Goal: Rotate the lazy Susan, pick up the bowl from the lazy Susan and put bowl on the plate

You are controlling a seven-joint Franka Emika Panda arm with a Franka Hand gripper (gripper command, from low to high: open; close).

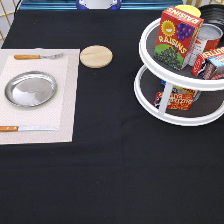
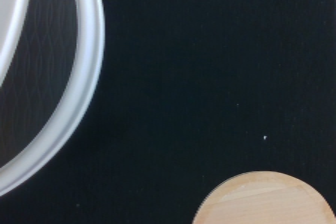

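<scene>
The silver metal plate (image 1: pixel 31 89) lies empty on a pale placemat (image 1: pixel 67 100) at the exterior view's left. The white two-tier lazy Susan (image 1: pixel 150 102) stands at the exterior view's right. The black bowl (image 1: pixel 216 16) shows only as a ridged dark edge at the back of the top tier, partly hidden behind a can and cut off by the frame. The gripper does not show in the exterior view. The wrist view shows the lazy Susan's white rim (image 2: pixel 84 95) and part of a tan wooden disc (image 2: pixel 264 200) on the black cloth.
A tan wooden disc (image 1: pixel 96 56) lies between the placemat and the lazy Susan. A fork (image 1: pixel 37 56) and a knife (image 1: pixel 25 128) flank the plate. A can (image 1: pixel 210 39) and packets (image 1: pixel 212 65) crowd the top tier; a box (image 1: pixel 176 97) sits on the lower tier.
</scene>
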